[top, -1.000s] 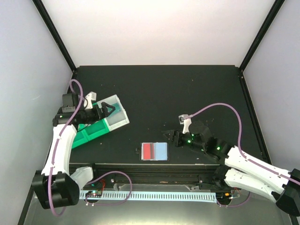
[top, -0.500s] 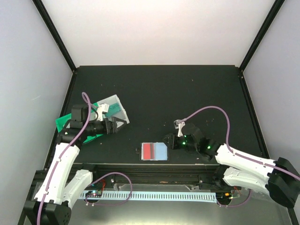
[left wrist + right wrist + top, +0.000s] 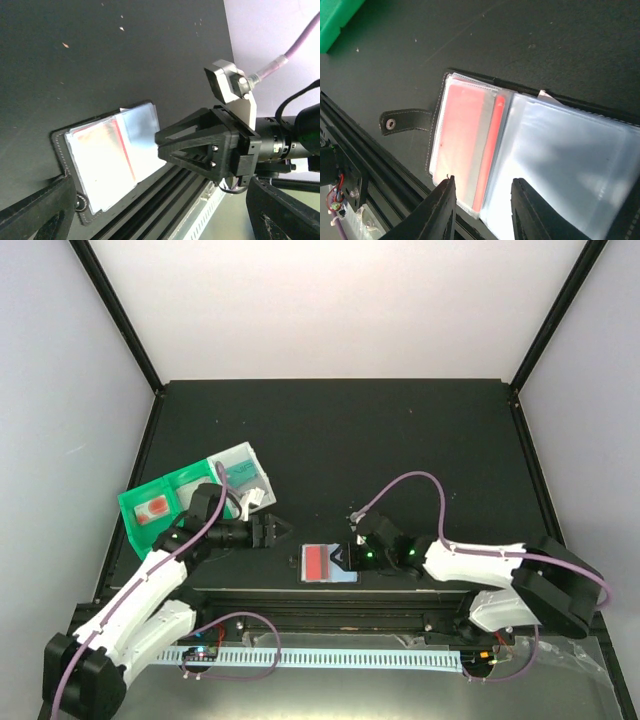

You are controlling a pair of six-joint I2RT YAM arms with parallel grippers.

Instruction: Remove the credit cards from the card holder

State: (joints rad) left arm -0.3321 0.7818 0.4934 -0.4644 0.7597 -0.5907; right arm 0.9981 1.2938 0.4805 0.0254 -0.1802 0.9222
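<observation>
The card holder lies open near the table's front edge. A red card sits in its left sleeve. In the right wrist view the red card lies beside a clear pale sleeve. My right gripper is open just above the holder, and its fingertips stand either side of the fold. My left gripper is open and empty, left of the holder and pointing at it. The left wrist view shows the holder and the right gripper over it.
A green compartment tray joined to an open white tray lies at the left. One compartment holds a red-and-white item. The holder's strap with a snap sticks out to its left. The black rail runs along the front edge.
My left gripper has left the tray and swung right and forward toward the card holder. My right gripper has moved left until it is over the holder's right panel.
</observation>
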